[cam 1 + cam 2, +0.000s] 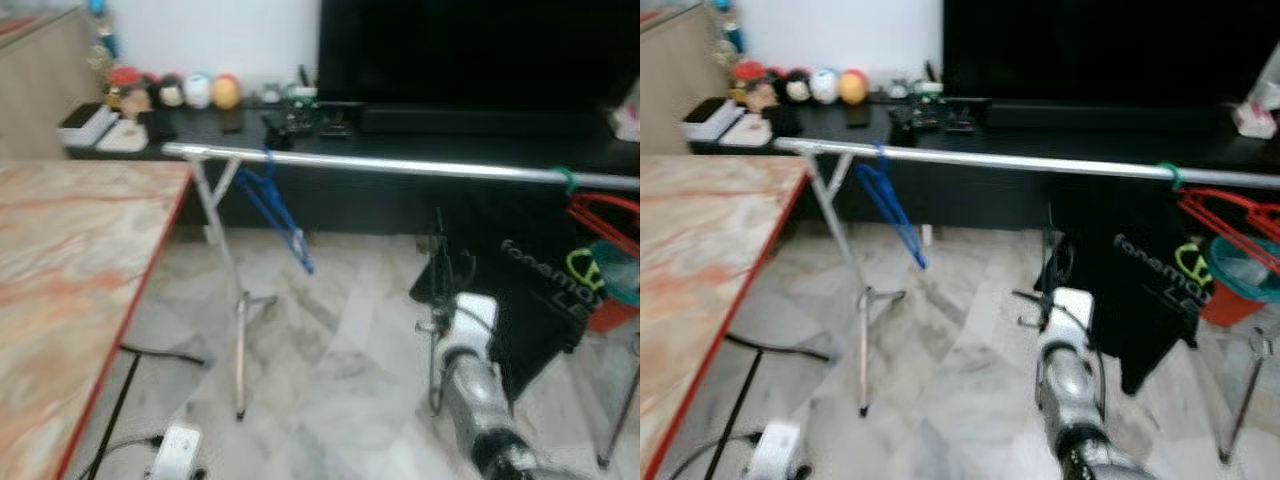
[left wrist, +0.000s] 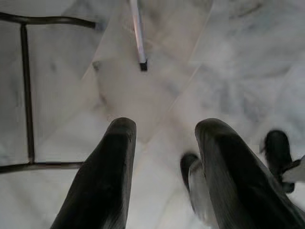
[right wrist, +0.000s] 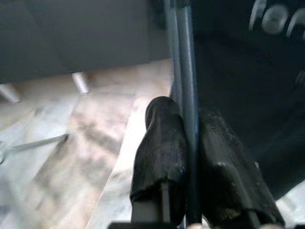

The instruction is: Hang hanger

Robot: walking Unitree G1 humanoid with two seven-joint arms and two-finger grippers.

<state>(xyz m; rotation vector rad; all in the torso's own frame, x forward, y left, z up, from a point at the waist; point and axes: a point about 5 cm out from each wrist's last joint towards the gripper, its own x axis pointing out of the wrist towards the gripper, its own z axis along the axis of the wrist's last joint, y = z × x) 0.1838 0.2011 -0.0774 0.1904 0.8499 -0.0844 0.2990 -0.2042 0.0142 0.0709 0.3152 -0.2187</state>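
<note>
right hand at 5 o'clock clamped on dark hanger low before rail at 12, unhung; left hand apart, idle; blue hanger already up.

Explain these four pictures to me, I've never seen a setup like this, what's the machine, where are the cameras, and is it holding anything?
This is a walking humanoid robot with two silver arms, each ending in two long black fingers. The two wide pictures come from a stereo camera on its head, looking forward and down. They show a silver clothes rail with a blue hanger hanging near its left end and a red hanger near its right end, in front of a dark TV bench. A marble-patterned table stands on the left.

The other two pictures come from cameras on the wrists. The right gripper is shut on a thin dark hanger, which the head views show standing up from the low right arm, below the rail. The left gripper is open, pointing down at the tiled floor.
</note>
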